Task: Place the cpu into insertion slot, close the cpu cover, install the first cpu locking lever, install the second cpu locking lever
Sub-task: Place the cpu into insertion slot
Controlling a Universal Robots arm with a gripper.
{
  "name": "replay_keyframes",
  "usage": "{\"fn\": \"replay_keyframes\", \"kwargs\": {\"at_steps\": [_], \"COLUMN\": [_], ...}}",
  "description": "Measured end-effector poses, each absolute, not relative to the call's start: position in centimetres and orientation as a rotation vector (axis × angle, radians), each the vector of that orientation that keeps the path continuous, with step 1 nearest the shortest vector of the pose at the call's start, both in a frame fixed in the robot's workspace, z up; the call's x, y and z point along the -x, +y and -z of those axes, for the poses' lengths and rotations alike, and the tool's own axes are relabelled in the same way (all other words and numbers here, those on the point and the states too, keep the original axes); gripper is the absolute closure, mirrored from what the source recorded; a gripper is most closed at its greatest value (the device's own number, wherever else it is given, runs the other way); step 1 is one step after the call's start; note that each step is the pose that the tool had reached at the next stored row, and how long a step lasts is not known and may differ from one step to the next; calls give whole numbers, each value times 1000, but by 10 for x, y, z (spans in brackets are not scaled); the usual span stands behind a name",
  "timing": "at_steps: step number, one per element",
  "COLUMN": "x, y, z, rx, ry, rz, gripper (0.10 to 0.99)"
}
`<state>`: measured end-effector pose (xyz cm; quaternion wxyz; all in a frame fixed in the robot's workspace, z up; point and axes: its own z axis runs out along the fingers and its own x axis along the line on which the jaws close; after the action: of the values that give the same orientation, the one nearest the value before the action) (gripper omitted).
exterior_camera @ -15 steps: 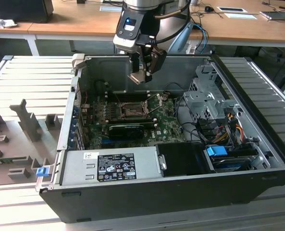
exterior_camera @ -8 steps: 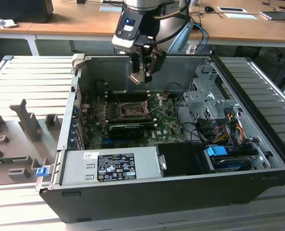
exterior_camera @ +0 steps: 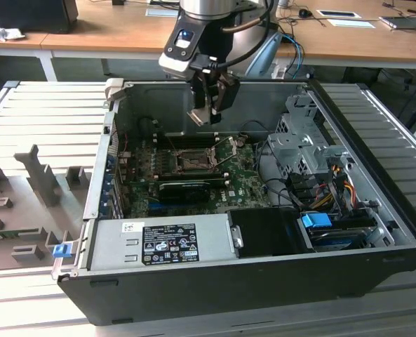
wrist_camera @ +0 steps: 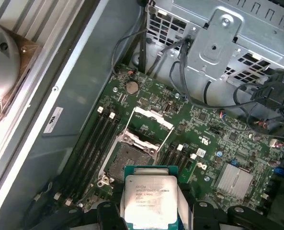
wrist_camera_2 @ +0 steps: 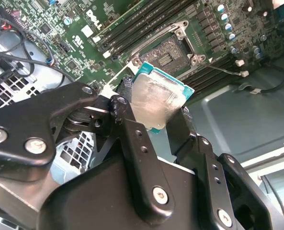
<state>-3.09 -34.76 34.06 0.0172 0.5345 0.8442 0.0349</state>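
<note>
You have the cpu (wrist_camera_2: 158,103) pinched between the fingers (wrist_camera_2: 132,139) of the gripper (exterior_camera: 211,105); the jaws are closed in to the chip's width, one finger on each of two opposite edges, and they touch nothing else. In the exterior view the gripper hangs at the upper middle of the frame, above the motherboard (exterior_camera: 193,175) inside the open computer case (exterior_camera: 264,281) and clear of the board; the pale patch between the fingers there is probably the chip, though you cannot make out its edges. The second wrist view gives you a smeared silver face of the chip with its green rim, held tilted; the first wrist view gives you a printed silver face, with the insertion slot (wrist_camera: 125,160) bare on the board near the chip. The cpu cover (wrist_camera: 153,118) appears to stand raised at the slot's far edge.
</note>
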Motion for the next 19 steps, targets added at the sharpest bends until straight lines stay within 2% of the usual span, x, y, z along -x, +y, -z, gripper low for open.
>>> {"fn": "replay_keyframes", "kwargs": {"at_steps": [19], "x": [31], "y": [-348], "z": [-337], "rx": [-1797], "ry": [2528], "rz": [-105], "gripper": [557]}}
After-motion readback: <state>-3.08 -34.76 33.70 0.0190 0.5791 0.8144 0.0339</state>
